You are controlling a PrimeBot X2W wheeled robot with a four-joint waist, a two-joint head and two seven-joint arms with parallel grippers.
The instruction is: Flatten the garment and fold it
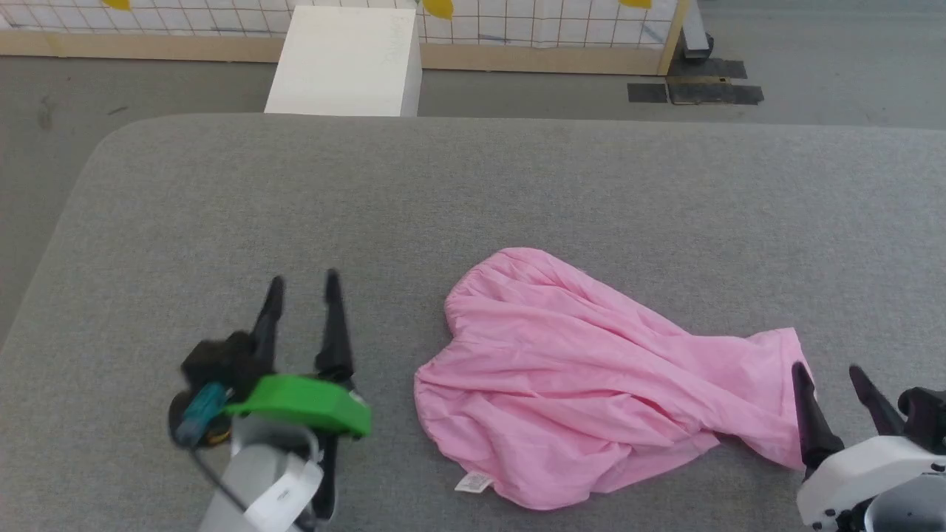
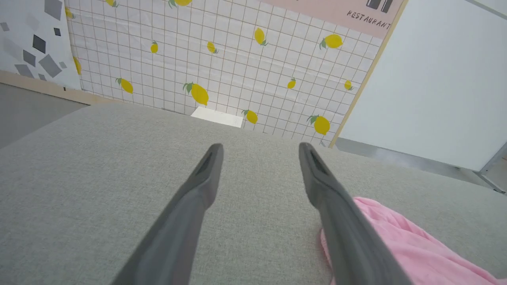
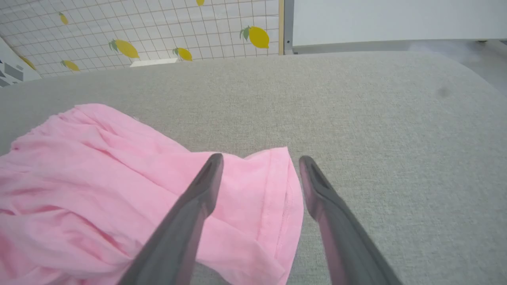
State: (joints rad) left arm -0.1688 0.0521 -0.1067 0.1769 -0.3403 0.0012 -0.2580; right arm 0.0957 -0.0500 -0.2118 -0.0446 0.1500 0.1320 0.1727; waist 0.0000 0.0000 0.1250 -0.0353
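left gripper (image 1: 304, 278), right gripper (image 1: 826, 368) — both spread — one garment (image 1: 562, 369).

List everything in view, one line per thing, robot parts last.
garment: one, light pink, lying crumpled on the padded surface, right of centre in the head view
tag: one, white, at the garment's near edge
padded surface: one, grey fabric, spanning the work area
block: one, white, on the floor beyond the surface's far edge
wall panel: one, white grid with yellow lemons, behind the block
floor patches: a few, dark, on the grey floor at far right
left gripper: one, dark fingers, open, over bare surface left of the garment
right gripper: one, dark fingers, open, at the garment's right end
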